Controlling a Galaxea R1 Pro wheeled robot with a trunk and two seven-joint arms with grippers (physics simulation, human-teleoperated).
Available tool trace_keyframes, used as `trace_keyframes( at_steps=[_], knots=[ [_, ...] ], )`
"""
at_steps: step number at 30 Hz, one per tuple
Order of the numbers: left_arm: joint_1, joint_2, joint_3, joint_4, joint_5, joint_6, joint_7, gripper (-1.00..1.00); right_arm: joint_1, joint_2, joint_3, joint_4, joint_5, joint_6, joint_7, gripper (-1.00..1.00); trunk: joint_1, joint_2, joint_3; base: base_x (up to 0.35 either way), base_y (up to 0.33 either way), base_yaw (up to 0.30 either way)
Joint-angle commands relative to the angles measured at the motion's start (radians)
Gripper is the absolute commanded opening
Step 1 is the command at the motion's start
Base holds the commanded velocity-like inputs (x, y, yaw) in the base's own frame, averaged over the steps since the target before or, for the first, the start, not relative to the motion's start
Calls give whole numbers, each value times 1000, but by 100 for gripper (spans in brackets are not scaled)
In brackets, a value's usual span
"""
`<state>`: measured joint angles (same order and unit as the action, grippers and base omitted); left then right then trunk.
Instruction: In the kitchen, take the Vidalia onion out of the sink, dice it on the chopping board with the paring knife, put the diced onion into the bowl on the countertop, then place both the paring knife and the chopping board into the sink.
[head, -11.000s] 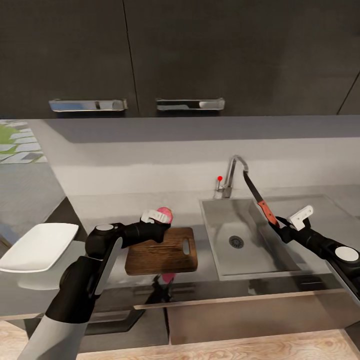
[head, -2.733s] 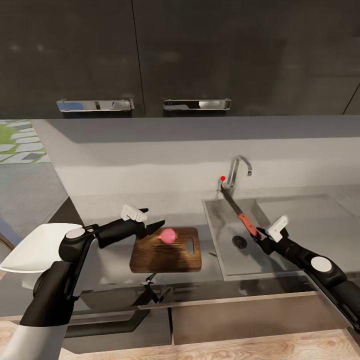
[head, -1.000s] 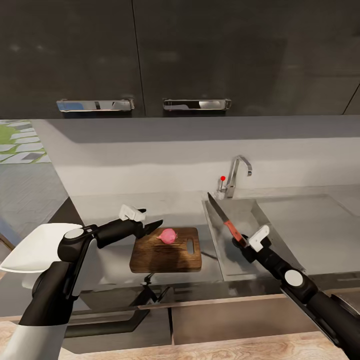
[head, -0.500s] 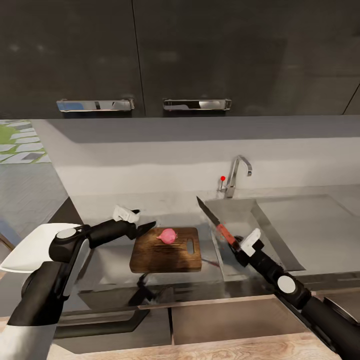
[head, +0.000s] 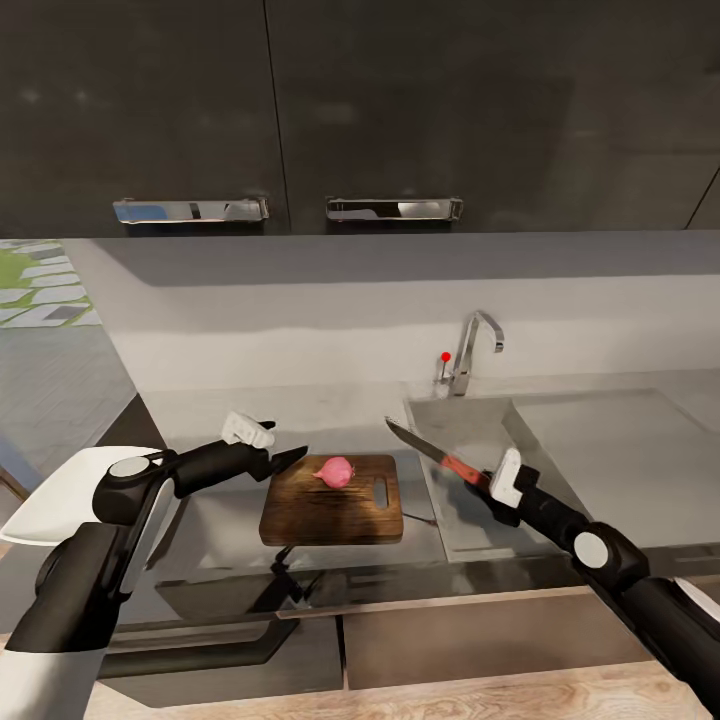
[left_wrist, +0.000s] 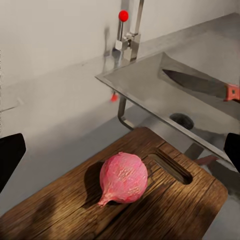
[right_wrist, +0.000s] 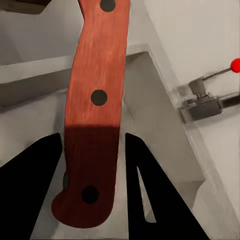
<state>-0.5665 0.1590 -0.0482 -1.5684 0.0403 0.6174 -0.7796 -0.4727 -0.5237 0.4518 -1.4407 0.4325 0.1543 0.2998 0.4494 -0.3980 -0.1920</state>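
- White bowl (head: 60, 495) at 9 o'clock, on the grey countertop (head: 215, 515).
- Left gripper (head: 292, 457) spread wide, empty, hanging just beside the board's 9 o'clock edge.
- Brown chopping board (head: 333, 500) at centre; Vidalia onion (head: 336, 471) resting whole on it.
- Right gripper (head: 487, 478) clamped on the paring knife (head: 432, 453), blade aimed toward 10 o'clock over the sink (head: 500, 430) rim.

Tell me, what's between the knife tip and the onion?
Just bare countertop, then the chopping board's back edge, in the head view. The paring knife tip hangs above the board's sink-side end, short of the Vidalia onion.
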Motion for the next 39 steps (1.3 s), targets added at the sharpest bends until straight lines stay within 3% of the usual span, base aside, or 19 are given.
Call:
trace_keyframes(
  at_steps=[1,3,5,7,9,11,21,27,31,39],
  knots=[
    [-1,1,-1,0,4,8,0,100,-1,-1,-5,-2,21,5,30,-100,1,-2,-2,0,0,0],
    [-1,2,-1,0,4,8,0,100,-1,-1,-12,-2,30,5,48,-100,1,-2,-2,0,0,0],
    [-1,3,-1,1,3,8,0,100,-1,-4,-27,-2,90,5,71,-100,1,-2,-2,0,0,0],
    [-1,3,-1,1,3,9,0,100,-1,-5,-29,-1,161,5,77,-100,1,-2,-2,0,0,0],
    [-1,4,-1,1,3,9,0,100,-1,-7,-34,-2,287,4,107,-100,1,-2,-2,0,0,0],
    [-1,4,-1,1,2,10,0,100,-1,-7,-61,-2,323,5,147,-100,1,-2,-2,0,0,0],
    [-1,5,-1,1,2,10,0,100,-1,-7,-113,-3,340,4,183,-100,1,-2,-2,0,0,0],
    [-1,5,-1,0,1,10,1,100,-1,-6,-167,-4,341,3,188,-100,1,-2,-2,0,0,0],
    [-1,5,-1,-1,1,10,2,100,-1,-3,-174,-8,341,1,236,-100,1,-2,-2,0,0,0],
    [-1,6,-1,-4,1,11,2,100,-1,21,-160,-34,343,3,245,-100,1,-2,-2,0,29,0]
  ],
)
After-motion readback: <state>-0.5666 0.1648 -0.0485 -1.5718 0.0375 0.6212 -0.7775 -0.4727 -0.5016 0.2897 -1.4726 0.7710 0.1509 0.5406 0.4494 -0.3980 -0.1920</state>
